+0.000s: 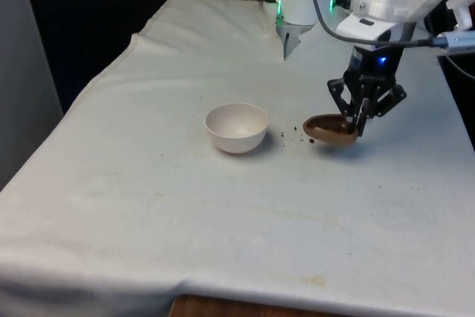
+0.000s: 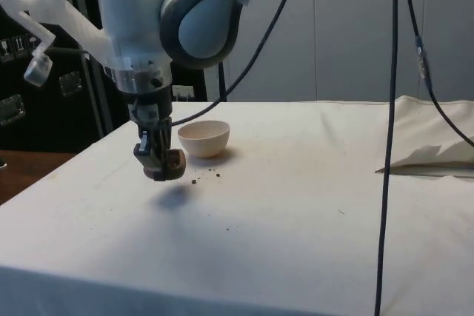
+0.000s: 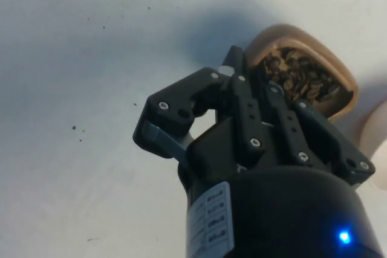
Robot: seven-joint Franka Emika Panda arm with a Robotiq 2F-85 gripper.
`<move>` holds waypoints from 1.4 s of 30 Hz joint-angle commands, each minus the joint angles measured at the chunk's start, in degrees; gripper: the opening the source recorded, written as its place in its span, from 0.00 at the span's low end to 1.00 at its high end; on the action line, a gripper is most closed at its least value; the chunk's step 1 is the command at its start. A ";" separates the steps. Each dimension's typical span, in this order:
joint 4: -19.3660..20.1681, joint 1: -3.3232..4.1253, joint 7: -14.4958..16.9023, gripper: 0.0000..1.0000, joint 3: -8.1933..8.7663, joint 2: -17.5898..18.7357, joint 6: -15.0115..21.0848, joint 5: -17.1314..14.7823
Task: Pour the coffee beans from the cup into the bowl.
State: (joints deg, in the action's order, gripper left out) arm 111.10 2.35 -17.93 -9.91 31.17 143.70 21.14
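While the white bowl [image 1: 237, 128] sits empty on the cloth-covered surface [image 1: 223, 220], the black claw [image 1: 358, 125] hangs just to the front view's right of it, fingers closed tight on the rim of a brown cup [image 1: 331, 131]. The cup, tipped toward the bowl, looks lifted slightly off the cloth, though that is hard to judge. Coffee beans [image 3: 296, 74] fill it. A few spilled beans [image 1: 293, 135] lie between cup and bowl.

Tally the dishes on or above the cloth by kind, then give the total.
Bowls: 1, the white bowl, empty.
Cups: 1, the brown cup of coffee beans, tilted in the gripper.
Total: 2.
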 commanded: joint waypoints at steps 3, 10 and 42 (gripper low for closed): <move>0.23 -0.29 0.52 0.00 -0.52 -1.32 -1.09 -0.69; 0.23 -0.29 0.52 0.00 -0.57 -2.46 -1.89 -0.69; 0.40 -1.78 3.55 0.00 0.23 -7.68 -3.84 -4.18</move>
State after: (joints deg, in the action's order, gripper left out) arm 111.15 1.15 -15.13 -9.28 23.78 139.74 17.82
